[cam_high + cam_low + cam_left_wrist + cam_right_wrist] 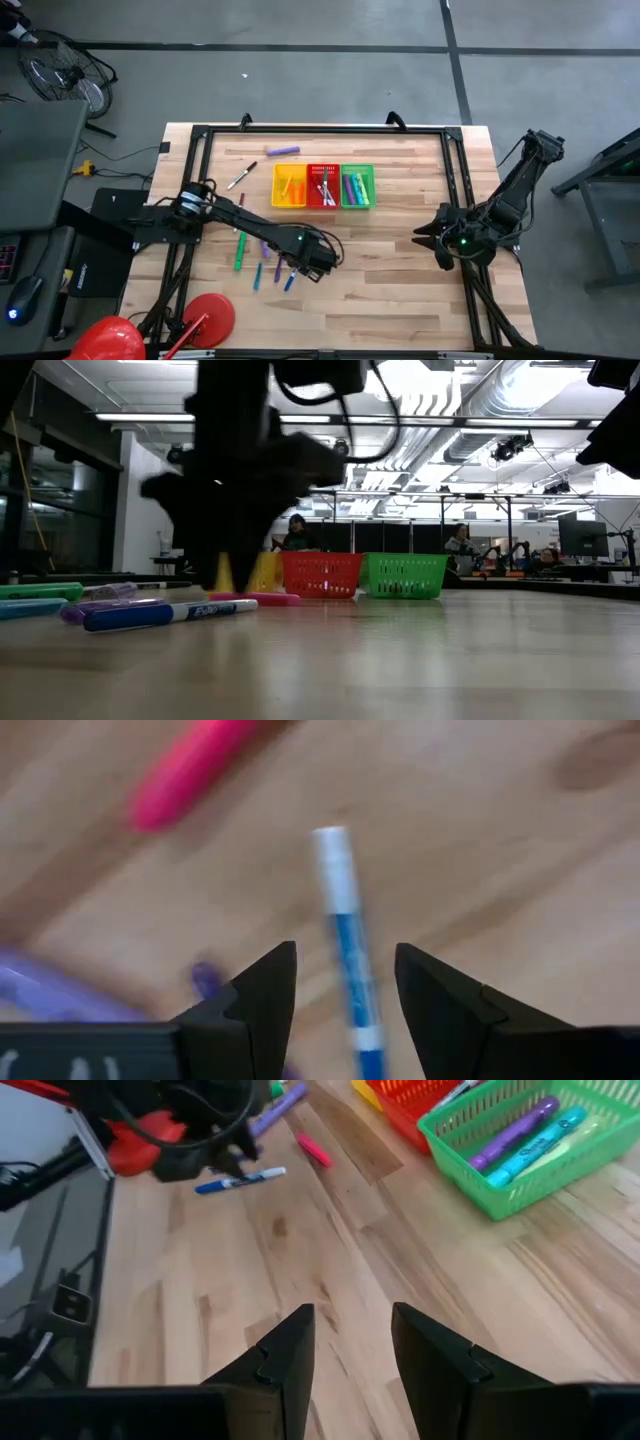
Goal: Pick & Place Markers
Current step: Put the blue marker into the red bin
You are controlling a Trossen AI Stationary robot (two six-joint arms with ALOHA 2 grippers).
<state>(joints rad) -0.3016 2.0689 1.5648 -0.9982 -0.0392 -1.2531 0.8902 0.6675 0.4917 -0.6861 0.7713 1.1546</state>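
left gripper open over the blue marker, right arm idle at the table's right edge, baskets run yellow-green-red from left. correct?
Basket order is wrong. The high view shows yellow basket, red basket, green basket from the left. Otherwise right: left gripper open over the blue marker, right gripper idle at the right edge.

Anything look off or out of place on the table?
Nothing damaged or spilled. Loose markers lie scattered near the left gripper, one purple marker sits alone behind the baskets. The left gripper hangs open over a blue marker; the right gripper waits aside.
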